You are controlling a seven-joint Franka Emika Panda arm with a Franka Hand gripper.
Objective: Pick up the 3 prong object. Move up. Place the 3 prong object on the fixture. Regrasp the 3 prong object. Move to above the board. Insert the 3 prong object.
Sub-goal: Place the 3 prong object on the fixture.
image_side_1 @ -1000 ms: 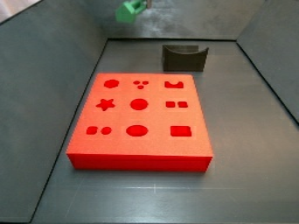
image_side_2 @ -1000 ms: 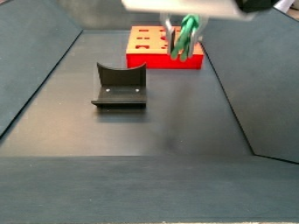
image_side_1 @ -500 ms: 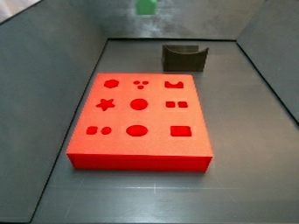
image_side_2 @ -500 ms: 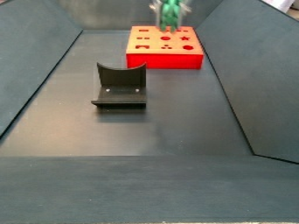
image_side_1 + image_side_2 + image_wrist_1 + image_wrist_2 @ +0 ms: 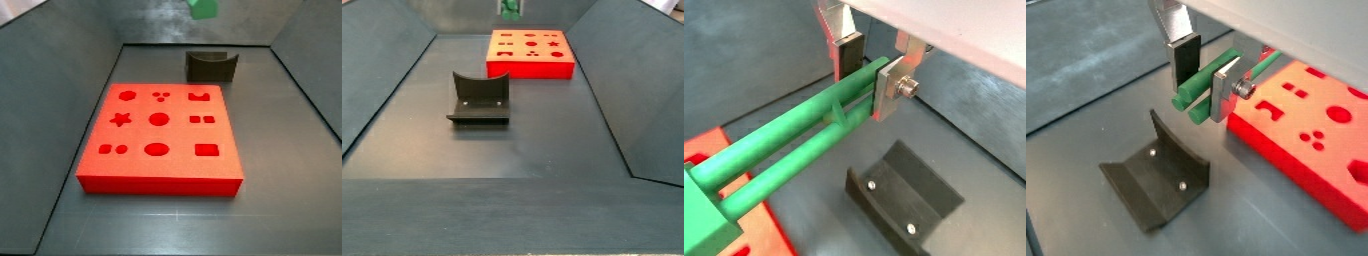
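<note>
— Where is the 3 prong object (image 5: 784, 150)?

— Clamped between the gripper (image 5: 869, 72)'s flat silver fingers (image 5: 894, 84), held high off the floor. It is smooth bright green plastic: long round prongs running out from the jaws to a blocky wedge end. In both side views only a green scrap shows at the upper edge (image 5: 203, 8) (image 5: 510, 8).

— So the jaws are closed on it?

— Yes, the dark pads press its prongs from both sides in both wrist views (image 5: 1208, 85).

— What lies below the gripper?

— The fixture (image 5: 1157, 181), a matte dark bracket with a curved back wall and two screw heads on its plate, stands on the grey floor beneath and a little aside. The board (image 5: 1317, 135), a thick red-orange slab with cut-out stars, circles and squares, lies just beside the fixture, apart from it.

— And in a side view?

— The fixture (image 5: 477, 98) sits close to the board (image 5: 529, 53).
</note>
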